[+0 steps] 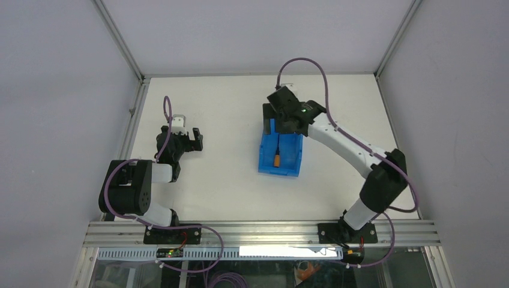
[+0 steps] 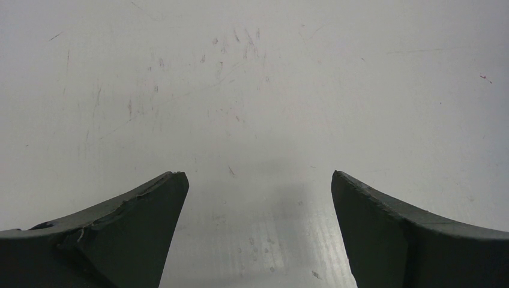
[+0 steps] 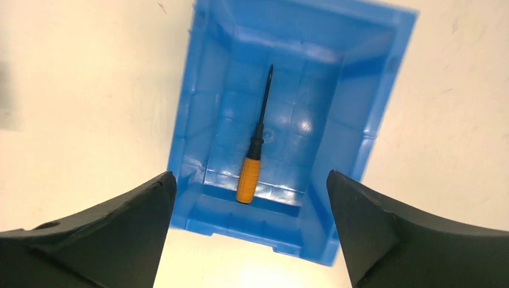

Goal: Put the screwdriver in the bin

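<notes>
The bright blue bin (image 1: 295,157) stands right of the table's middle. On its ribbed floor lies the screwdriver (image 1: 277,157), orange handle toward the near end, thin black shaft pointing away. My right gripper (image 1: 277,115) hovers above the bin's far end. In the right wrist view the screwdriver (image 3: 251,167) lies loose inside the bin (image 3: 201,120), well below my right gripper (image 3: 250,173), which is open and holds nothing. My left gripper (image 1: 193,137) is over the table's left part; in the left wrist view it (image 2: 257,173) is open over bare, scuffed tabletop.
Aluminium frame rails (image 1: 129,120) and grey walls border the white table (image 1: 228,180) on the left, back and right. Purple cables loop over both arms. A metal rail (image 1: 264,231) runs along the near edge by the arm bases.
</notes>
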Tool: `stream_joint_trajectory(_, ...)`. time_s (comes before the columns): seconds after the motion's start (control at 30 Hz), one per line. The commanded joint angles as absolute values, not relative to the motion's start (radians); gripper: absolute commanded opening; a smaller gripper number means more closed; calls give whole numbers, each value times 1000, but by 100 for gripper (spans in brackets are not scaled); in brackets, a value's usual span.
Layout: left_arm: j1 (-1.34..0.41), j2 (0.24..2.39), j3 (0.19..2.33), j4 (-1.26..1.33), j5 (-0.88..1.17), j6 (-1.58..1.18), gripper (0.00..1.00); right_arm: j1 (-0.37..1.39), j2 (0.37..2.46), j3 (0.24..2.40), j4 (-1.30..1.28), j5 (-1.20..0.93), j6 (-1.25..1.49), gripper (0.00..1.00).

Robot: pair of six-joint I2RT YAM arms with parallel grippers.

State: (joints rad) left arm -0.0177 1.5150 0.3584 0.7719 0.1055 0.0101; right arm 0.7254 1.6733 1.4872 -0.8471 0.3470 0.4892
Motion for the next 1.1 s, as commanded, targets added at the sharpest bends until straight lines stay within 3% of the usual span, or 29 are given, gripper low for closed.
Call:
stream_joint_trajectory(0.0, -8, 1511, 373, 835, 116, 2, 99, 729, 1490, 1479, -786, 371, 335, 99)
stream_joint_trajectory(0.23, -8, 1511, 373, 835, 116, 2, 99, 643, 1210, 1193, -579, 372, 177, 99)
stream_joint_trajectory(0.6, -8, 1511, 373, 835, 116, 2, 99, 452, 855, 571, -158, 449, 204, 99)
stream_joint_trajectory(0.8, -8, 1511, 373, 835, 116, 2, 99, 451, 808, 439, -87, 547, 249, 99)
stream_joint_trajectory(1.07, -8, 1511, 373, 835, 116, 2, 99, 451, 807, 428, -91, 580, 264, 99)
